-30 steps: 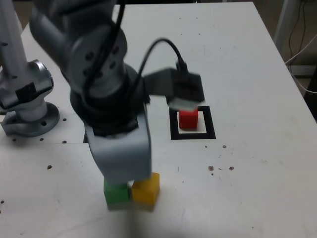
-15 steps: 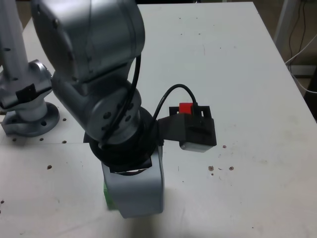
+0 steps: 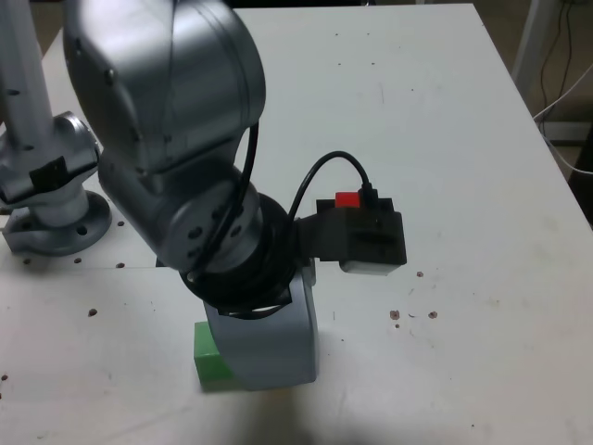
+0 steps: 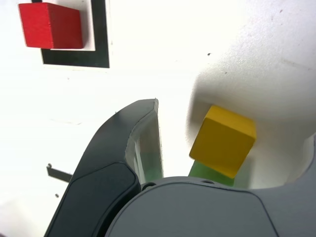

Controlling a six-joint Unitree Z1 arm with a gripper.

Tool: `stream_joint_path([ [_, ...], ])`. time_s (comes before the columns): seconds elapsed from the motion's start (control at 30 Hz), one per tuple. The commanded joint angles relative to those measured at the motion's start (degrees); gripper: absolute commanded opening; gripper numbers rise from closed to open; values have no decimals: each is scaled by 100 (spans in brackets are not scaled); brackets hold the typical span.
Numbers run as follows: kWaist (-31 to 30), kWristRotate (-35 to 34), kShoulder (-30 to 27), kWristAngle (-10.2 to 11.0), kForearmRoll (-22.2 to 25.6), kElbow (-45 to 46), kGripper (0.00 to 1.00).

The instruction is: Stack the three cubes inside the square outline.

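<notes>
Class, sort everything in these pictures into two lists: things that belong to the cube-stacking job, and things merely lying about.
Belongs to the job:
red cube
yellow cube
green cube
square outline
gripper, open

Just there:
silver post base
cables

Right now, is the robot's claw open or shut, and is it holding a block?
Gripper: open, holding nothing; the yellow cube sits on the table below its jaws.
</notes>
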Motion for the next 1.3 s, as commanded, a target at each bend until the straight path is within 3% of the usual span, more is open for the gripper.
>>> stream_joint_path([
  [0.0,-7,-34,59,16,-125,109,99],
  [0.23,9,-110,140,32,-374,277,95],
  [0.5,47,-324,177,214,-487,300,84],
  [0.9,58,-379,161,227,-530,385,71],
  [1.27,59,-459,180,219,-640,398,43],
])
